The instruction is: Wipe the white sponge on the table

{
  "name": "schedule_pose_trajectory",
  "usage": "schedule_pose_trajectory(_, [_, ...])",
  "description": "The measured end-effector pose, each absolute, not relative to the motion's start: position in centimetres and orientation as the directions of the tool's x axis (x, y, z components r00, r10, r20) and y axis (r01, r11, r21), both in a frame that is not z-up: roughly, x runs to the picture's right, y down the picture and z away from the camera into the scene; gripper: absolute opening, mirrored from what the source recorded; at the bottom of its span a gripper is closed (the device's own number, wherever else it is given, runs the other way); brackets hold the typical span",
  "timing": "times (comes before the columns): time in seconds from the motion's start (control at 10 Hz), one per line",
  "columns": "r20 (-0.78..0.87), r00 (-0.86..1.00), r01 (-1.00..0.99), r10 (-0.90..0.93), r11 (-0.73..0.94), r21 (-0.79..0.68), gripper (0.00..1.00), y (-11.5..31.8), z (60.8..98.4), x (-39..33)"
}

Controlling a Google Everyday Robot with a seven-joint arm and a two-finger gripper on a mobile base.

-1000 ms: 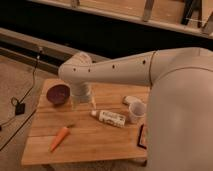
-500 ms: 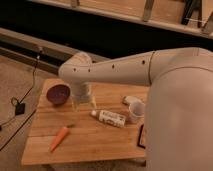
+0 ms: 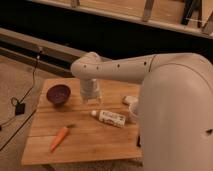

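The white sponge, a small flat off-white pad, lies on the table near its right side, close to the robot's big white arm. My gripper hangs straight down from the wrist over the back-middle of the table, between the purple bowl and the sponge. It is well to the left of the sponge and apart from it. Its jaws stand open and hold nothing.
A purple bowl sits at the back left. An orange carrot lies at the front left. A white labelled bottle lies on its side mid-table. A white cup stands by the sponge, half hidden by the arm. Cables run over the floor at left.
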State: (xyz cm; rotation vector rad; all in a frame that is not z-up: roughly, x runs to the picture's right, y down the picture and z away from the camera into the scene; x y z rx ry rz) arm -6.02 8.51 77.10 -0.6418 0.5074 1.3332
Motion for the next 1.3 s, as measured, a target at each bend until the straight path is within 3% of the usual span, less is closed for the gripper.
schedule_pose_trajectory(0.6, [-0.657, 0.261, -0.960, 0.708, 0.120, -0.252, 0.65, 5.9, 83.7, -1.7])
schedule_pose_trajectory(1.3, [-0.680, 0.252, -0.966, 0.689, 0.140, -0.217, 0.65, 5.3, 87.1, 6.1])
